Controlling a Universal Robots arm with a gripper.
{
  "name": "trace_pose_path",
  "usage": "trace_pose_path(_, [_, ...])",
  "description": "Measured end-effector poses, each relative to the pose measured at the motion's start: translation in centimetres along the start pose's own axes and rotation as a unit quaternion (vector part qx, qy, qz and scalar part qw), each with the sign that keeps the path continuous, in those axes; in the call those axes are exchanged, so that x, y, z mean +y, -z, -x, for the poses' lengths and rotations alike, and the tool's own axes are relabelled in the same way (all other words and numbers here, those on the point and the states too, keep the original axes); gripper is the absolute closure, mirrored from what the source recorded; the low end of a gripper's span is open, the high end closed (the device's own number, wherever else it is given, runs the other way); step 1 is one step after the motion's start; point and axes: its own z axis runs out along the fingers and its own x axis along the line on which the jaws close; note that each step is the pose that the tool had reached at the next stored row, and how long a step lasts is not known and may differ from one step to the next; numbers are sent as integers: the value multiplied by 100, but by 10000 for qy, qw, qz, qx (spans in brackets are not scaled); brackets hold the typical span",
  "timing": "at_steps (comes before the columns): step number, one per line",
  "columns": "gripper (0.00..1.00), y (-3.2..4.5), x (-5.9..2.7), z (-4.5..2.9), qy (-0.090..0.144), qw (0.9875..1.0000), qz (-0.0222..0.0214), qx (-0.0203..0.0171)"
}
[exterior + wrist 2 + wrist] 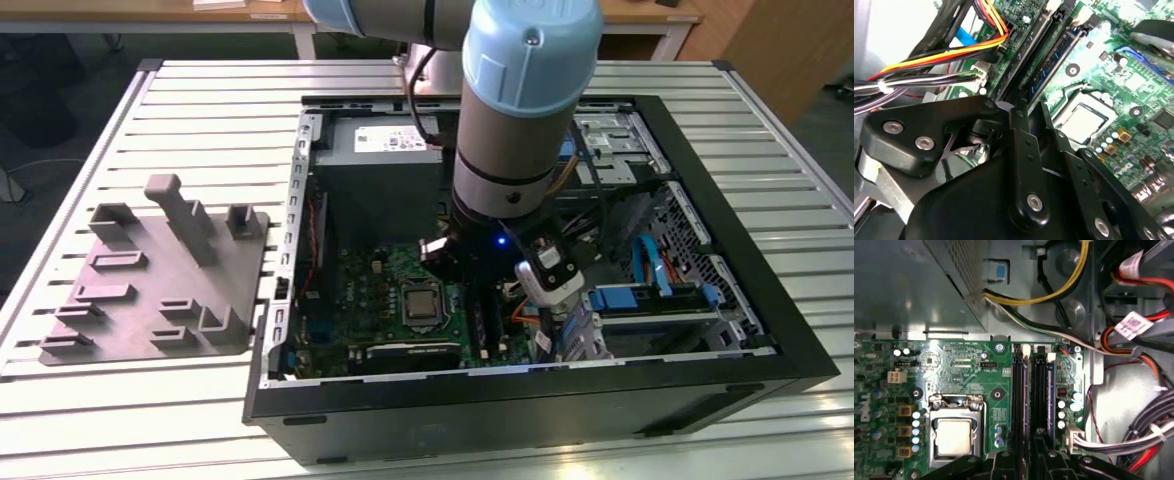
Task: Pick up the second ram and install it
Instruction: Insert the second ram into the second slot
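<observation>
The hand (1021, 107) sits over the ram (1050, 390) in its slot; grip unclear. Stiff, light, fragile: hold its edges.

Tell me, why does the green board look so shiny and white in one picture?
In the second wrist view, bright light glares off the motherboard, washing its green pale, and the close black gripper looks soft; in the first wrist view the motherboard is evenly lit.
</observation>
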Motion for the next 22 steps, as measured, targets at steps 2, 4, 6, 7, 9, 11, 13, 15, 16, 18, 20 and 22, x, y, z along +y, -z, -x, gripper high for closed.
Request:
trace_pose_path(2, [73,90,4,2,0,10000,0,0])
trace_pose_path(4, [73,177,19,4,0,10000,-1,0])
trace_pose_path(6, [75,232,35,6,0,10000,-2,0])
trace_pose_path(7, [80,249,39,6,1,10000,-3,0])
trace_pose_path(9, [89,271,49,6,0,10000,-12,-1])
trace_pose_path(11, [89,294,55,6,1,10000,-26,0])
trace_pose_path(13, [89,300,55,6,1,10000,-27,-1])
trace_pose_path(15, [89,300,56,6,0,10000,-26,-1])
trace_pose_path(16, [89,300,56,6,1,10000,-26,-1])
trace_pose_path(18, [89,302,55,6,1,10000,-27,0])
trace_pose_path(20, [89,302,56,6,0,10000,-27,-1])
trace_pose_path(22, [89,303,56,6,1,10000,-27,0])
